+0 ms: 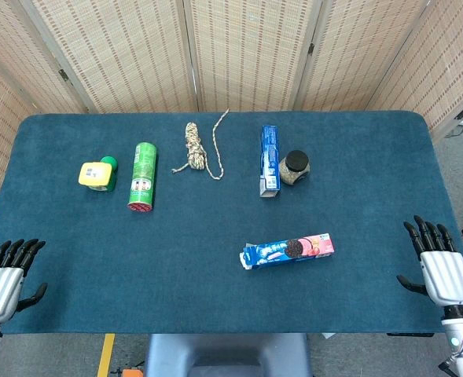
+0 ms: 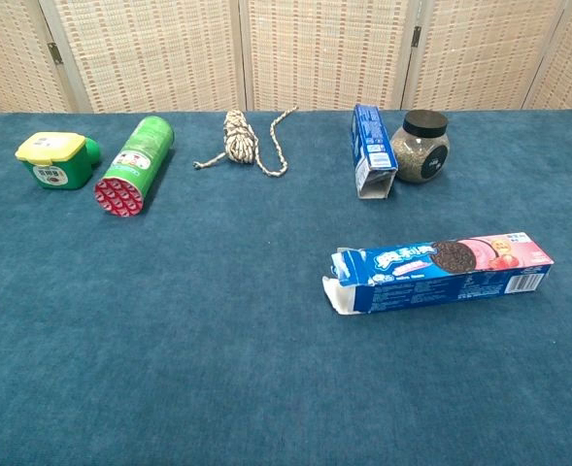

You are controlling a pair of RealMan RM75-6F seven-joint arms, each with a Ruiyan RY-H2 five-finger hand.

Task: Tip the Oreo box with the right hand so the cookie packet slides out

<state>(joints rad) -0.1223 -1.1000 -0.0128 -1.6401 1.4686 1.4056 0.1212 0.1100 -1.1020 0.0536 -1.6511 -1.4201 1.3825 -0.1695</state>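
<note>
Blue cloth covers the table [image 1: 215, 298], where the Oreo box [image 1: 288, 250] lies flat, right of centre, its left flap open. Both the left hand [image 1: 3, 279] and right hand [image 1: 439, 267] rest at the near corners, fingers spread, holding nothing.

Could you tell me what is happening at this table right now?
Nothing is being handled yet. The Oreo box lies flat on the table, its left end flaps open, with no packet showing outside it. The right hand and left hand rest open at the table's near corners, both well away from the box. A can, a rope, a jar and another blue box lie further back.
</note>
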